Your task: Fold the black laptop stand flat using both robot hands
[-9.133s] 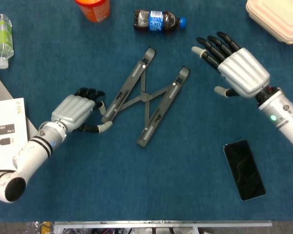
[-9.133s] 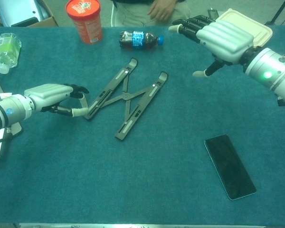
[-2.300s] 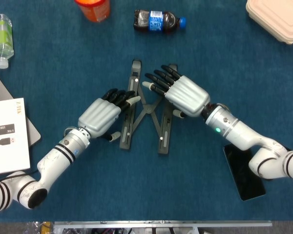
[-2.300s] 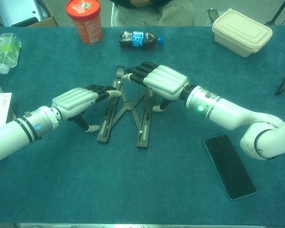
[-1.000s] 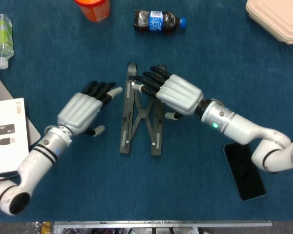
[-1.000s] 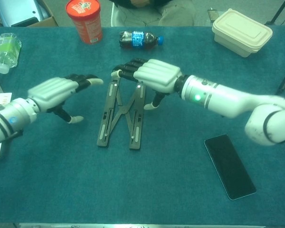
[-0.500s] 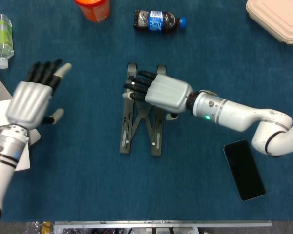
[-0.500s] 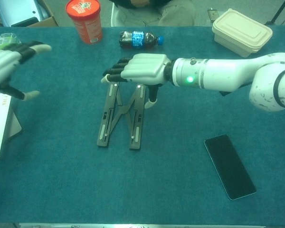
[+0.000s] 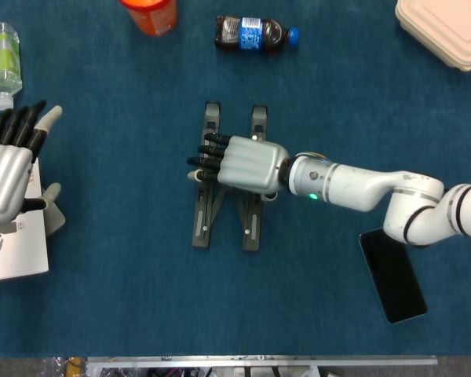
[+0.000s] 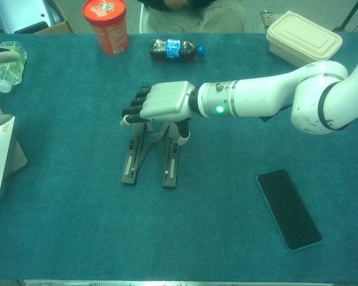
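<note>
The black laptop stand [image 9: 206, 224] lies mid-table with its two bars nearly parallel and close together, also seen in the chest view as the stand [image 10: 133, 161]. My right hand [image 9: 239, 165] lies palm down across the middle of both bars. Its fingers [image 9: 208, 157] reach out over the left bar and its thumb [image 10: 182, 137] hangs by the right bar. From the chest the right hand [image 10: 162, 102] hides the bars' far ends. My left hand [image 9: 8, 173] is far off at the left edge, held up with fingers spread, holding nothing.
A cola bottle [image 9: 255, 34] lies and an orange tub [image 9: 149, 12] stands behind the stand. A beige lunch box [image 9: 443, 27] is at the back right, a black phone [image 9: 391, 273] at the front right. A water bottle [image 9: 0, 51] and white box [image 9: 20, 243] lie by the left hand.
The left hand let go of the stand and swung away to the far left edge. The right hand slid left and down over the bars, which came closer together.
</note>
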`<action>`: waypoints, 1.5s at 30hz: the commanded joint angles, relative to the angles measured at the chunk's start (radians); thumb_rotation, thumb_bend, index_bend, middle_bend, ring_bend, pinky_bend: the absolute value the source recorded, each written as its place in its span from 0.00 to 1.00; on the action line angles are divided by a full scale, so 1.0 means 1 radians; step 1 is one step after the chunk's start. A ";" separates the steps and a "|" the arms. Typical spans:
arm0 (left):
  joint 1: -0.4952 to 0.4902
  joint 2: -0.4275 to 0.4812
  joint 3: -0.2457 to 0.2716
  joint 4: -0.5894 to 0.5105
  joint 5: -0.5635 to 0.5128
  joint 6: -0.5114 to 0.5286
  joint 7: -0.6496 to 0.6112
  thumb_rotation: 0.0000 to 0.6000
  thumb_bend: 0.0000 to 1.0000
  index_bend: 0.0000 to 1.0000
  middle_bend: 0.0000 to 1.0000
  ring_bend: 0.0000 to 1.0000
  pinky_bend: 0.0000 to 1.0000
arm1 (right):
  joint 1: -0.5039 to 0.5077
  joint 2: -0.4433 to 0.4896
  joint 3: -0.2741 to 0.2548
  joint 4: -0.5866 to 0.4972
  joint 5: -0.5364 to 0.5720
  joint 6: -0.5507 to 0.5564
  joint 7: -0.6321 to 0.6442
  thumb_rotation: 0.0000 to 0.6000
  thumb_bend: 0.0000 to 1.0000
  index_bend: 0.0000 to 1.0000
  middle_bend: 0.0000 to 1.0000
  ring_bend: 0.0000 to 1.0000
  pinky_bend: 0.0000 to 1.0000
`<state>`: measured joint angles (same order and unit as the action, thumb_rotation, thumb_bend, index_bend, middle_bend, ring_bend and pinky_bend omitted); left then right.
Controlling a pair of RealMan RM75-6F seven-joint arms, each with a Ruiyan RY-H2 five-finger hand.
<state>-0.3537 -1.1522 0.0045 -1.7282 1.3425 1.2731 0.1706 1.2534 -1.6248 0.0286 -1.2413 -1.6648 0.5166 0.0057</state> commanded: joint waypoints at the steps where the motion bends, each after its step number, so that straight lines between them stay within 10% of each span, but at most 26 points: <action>1: 0.007 0.007 0.002 0.005 0.000 -0.007 -0.009 1.00 0.25 0.00 0.00 0.00 0.00 | 0.010 0.006 -0.006 -0.002 -0.002 -0.008 -0.004 1.00 0.00 0.00 0.00 0.00 0.00; 45: 0.039 -0.013 -0.027 0.044 0.012 -0.057 -0.105 1.00 0.25 0.00 0.00 0.00 0.00 | 0.073 -0.115 -0.049 0.127 0.030 -0.040 0.055 1.00 0.05 0.00 0.12 0.03 0.00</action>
<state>-0.3154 -1.1654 -0.0221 -1.6843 1.3544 1.2167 0.0663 1.3252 -1.7385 -0.0214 -1.1151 -1.6375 0.4791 0.0600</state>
